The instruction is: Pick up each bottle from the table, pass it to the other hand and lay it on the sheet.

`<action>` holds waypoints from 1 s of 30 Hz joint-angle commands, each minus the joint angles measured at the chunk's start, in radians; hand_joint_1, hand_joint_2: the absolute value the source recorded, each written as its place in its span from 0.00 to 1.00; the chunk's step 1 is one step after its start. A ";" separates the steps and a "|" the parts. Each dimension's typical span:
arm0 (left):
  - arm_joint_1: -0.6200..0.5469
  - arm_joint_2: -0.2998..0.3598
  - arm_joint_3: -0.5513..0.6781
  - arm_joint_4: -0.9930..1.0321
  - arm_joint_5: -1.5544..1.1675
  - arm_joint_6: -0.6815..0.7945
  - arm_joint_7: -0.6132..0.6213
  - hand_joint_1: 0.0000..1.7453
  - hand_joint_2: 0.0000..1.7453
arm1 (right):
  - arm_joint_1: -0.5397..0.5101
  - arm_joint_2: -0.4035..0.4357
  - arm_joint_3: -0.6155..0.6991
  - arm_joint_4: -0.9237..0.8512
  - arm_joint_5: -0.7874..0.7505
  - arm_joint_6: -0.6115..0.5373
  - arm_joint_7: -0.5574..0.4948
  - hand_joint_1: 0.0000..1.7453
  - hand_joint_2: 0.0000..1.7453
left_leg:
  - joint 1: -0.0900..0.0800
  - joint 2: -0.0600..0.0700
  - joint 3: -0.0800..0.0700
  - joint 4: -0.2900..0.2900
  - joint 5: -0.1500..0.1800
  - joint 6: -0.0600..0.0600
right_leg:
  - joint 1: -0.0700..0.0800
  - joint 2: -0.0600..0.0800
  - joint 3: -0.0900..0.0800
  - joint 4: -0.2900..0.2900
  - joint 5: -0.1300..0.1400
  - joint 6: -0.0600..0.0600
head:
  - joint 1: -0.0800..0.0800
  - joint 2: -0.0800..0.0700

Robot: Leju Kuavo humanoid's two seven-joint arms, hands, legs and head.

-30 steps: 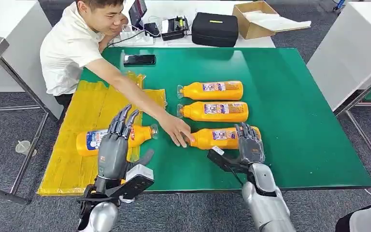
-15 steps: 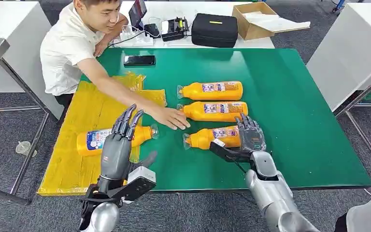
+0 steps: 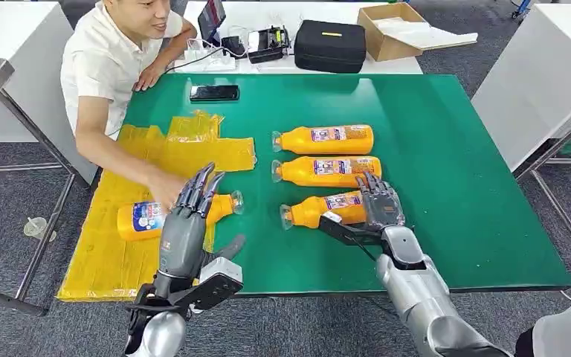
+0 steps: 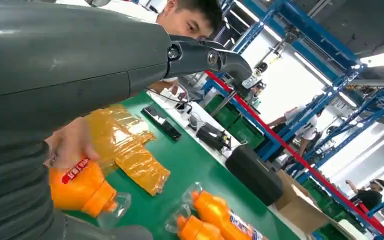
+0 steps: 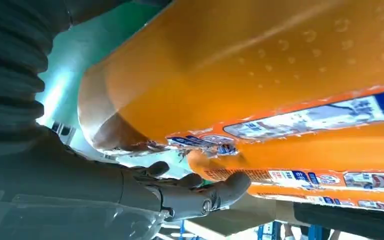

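Green-topped table: bears three orange plastic bottles with clear caps, all lying on their sides, caps toward the yellow sheet. Far bottle and middle bottle lie parallel, near each other, untouched. Nearest bottle lies slightly tilted, its base end under the right hand; the fingers are open and nearly straight, reaching past the base of this bottle, and do not grip it. Crinkled yellow plastic sheet: spread over the table's left edge, holding a fourth orange bottle on its side, cap pointing toward the green surface. Left hand: raised above this bottle, fingers straight and slightly spread, holding nothing. A person in a white shirt sits at the far left corner, one hand reaching to the bottle on the sheet. Black phone on the table's far edge; black case and cardboard box on the white desk beyond.
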 commanded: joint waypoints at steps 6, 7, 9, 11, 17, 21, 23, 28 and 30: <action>-0.011 0.001 -0.025 0.060 0.012 0.002 -0.003 0.00 1.00 | -0.043 -0.031 0.050 0.187 -0.040 0.065 -0.048 0.00 1.00 | 0.001 -0.001 0.005 -0.001 0.000 0.000 | 0.001 -0.002 0.005 -0.001 -0.001 -0.002 | 0.000 0.000; -0.011 0.001 -0.025 0.060 0.012 0.002 -0.003 0.00 1.00 | -0.043 -0.031 0.050 0.187 -0.040 0.065 -0.048 0.00 1.00 | 0.001 -0.001 0.006 0.000 -0.001 0.000 | 0.002 -0.003 0.007 -0.002 -0.001 -0.005 | 0.000 0.000; -0.013 0.001 -0.025 0.062 0.016 0.002 -0.007 0.00 1.00 | -0.048 -0.046 0.076 0.208 -0.057 0.103 -0.079 0.60 1.00 | 0.001 -0.001 0.007 -0.001 0.000 0.000 | 0.001 -0.003 0.007 -0.002 -0.001 -0.003 | 0.000 0.000; -0.016 0.002 -0.026 0.064 0.019 0.001 -0.010 0.00 1.00 | -0.033 -0.070 0.081 0.211 -0.081 0.109 -0.113 1.00 1.00 | 0.000 -0.001 0.007 -0.001 0.000 0.000 | 0.001 -0.003 0.007 -0.002 0.000 -0.003 | 0.000 0.000; -0.020 0.004 -0.026 0.062 0.023 0.002 -0.016 0.00 1.00 | 0.003 -0.098 0.112 0.189 -0.133 0.129 -0.147 1.00 1.00 | 0.001 -0.003 0.010 -0.001 0.000 0.000 | 0.002 -0.006 0.007 -0.002 -0.001 -0.004 | 0.000 0.000; -0.021 0.004 -0.024 0.058 0.023 0.006 -0.016 0.00 1.00 | 0.043 -0.096 0.129 0.147 -0.171 0.113 -0.138 1.00 1.00 | 0.002 -0.004 0.012 -0.002 -0.001 0.000 | 0.002 -0.005 0.004 -0.004 -0.003 -0.003 | 0.000 0.000; -0.020 0.004 -0.024 0.057 0.023 0.007 -0.016 0.00 1.00 | 0.051 -0.097 0.136 0.137 -0.183 0.114 -0.133 1.00 1.00 | 0.001 -0.004 0.013 -0.002 -0.001 0.000 | 0.002 -0.005 0.004 -0.004 -0.003 -0.004 | 0.000 0.000; -0.017 0.005 -0.024 0.058 0.024 0.011 -0.017 0.00 1.00 | 0.103 -0.107 0.154 0.114 -0.243 0.110 -0.120 1.00 1.00 | 0.002 -0.005 0.015 -0.002 -0.002 0.000 | 0.003 -0.007 0.008 -0.004 -0.004 -0.004 | 0.000 0.000; -0.015 0.005 -0.020 0.055 0.035 0.006 -0.017 0.00 1.00 | 0.115 -0.106 0.149 0.109 -0.255 0.105 -0.124 1.00 1.00 | 0.002 -0.005 0.017 -0.002 -0.004 0.000 | 0.002 -0.006 0.008 -0.004 -0.006 -0.004 | 0.000 0.000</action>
